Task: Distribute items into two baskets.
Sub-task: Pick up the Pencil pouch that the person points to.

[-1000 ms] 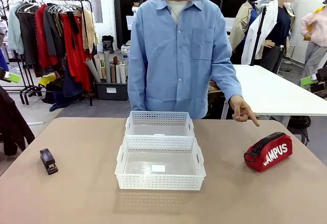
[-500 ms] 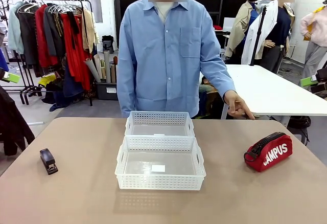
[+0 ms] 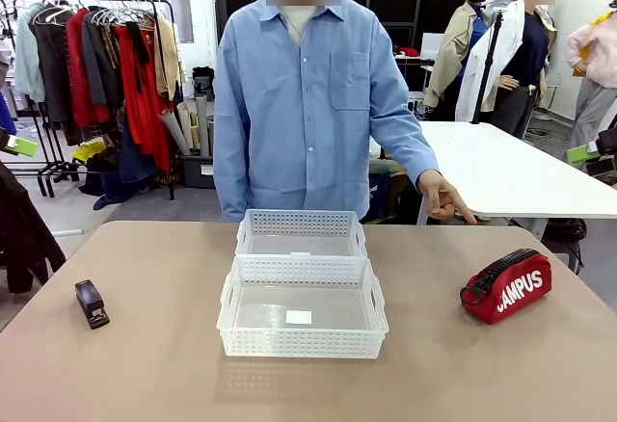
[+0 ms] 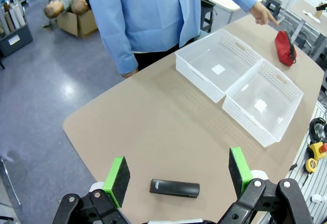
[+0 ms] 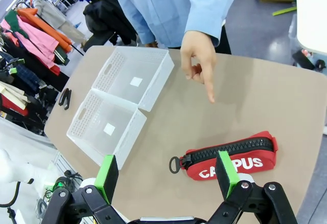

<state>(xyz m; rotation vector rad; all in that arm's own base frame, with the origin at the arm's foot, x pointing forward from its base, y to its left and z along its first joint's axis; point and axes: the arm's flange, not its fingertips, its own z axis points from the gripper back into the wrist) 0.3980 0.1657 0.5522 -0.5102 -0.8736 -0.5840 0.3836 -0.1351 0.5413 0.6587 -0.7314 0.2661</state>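
Observation:
Two white perforated baskets stand end to end at the table's middle, one basket (image 3: 303, 306) nearer me and the other basket (image 3: 301, 234) behind it. Both hold nothing. A red "CAMPUS" pouch (image 3: 506, 285) lies on the table at the right, a small black stapler (image 3: 92, 303) at the left. In the left wrist view my left gripper (image 4: 178, 174) hangs open high above the stapler (image 4: 174, 188). In the right wrist view my right gripper (image 5: 167, 174) hangs open above the pouch (image 5: 232, 156). The person's hand (image 3: 443, 197) points a finger toward the pouch's side of the table.
The person in a blue shirt (image 3: 308, 104) stands at the far edge behind the baskets. The tan tabletop (image 3: 154, 364) has bare room on both sides of the baskets. A white table (image 3: 521, 176) stands behind at the right.
The person has straightened up and shifted slightly left. Their pointing hand has drawn back from over the table's right side toward the far edge. The items and baskets have not moved.

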